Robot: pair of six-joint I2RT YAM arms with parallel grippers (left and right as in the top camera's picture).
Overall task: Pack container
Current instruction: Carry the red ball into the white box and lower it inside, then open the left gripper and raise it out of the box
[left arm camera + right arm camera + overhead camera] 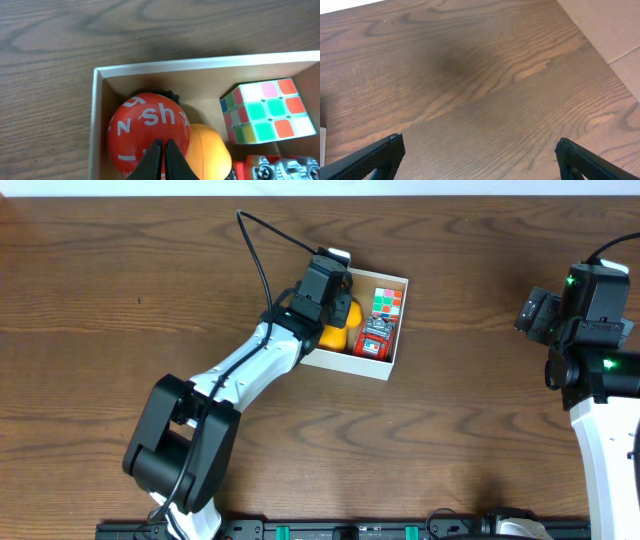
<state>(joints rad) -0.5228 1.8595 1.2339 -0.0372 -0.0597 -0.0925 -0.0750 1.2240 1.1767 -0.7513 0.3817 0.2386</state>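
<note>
The container (401, 320) is a shallow white box with a brown floor; it also shows in the left wrist view (200, 65). Inside it lie a red ball with white letters (145, 122), an orange rounded toy (212, 150), a colour cube (267, 112) and a red and silver toy (280, 167). From overhead I see the orange toy (335, 337), the cube (387, 302) and the red toy (374, 340). My left gripper (164, 146) is shut with nothing between its fingers, right over the red ball. My right gripper (480, 150) is open and empty over bare table, far right of the box.
The brown wooden table (470, 430) surrounds the box. A small black object (171, 94) peeks from behind the red ball. A light cardboard-like surface (610, 30) lies past the table's edge in the right wrist view.
</note>
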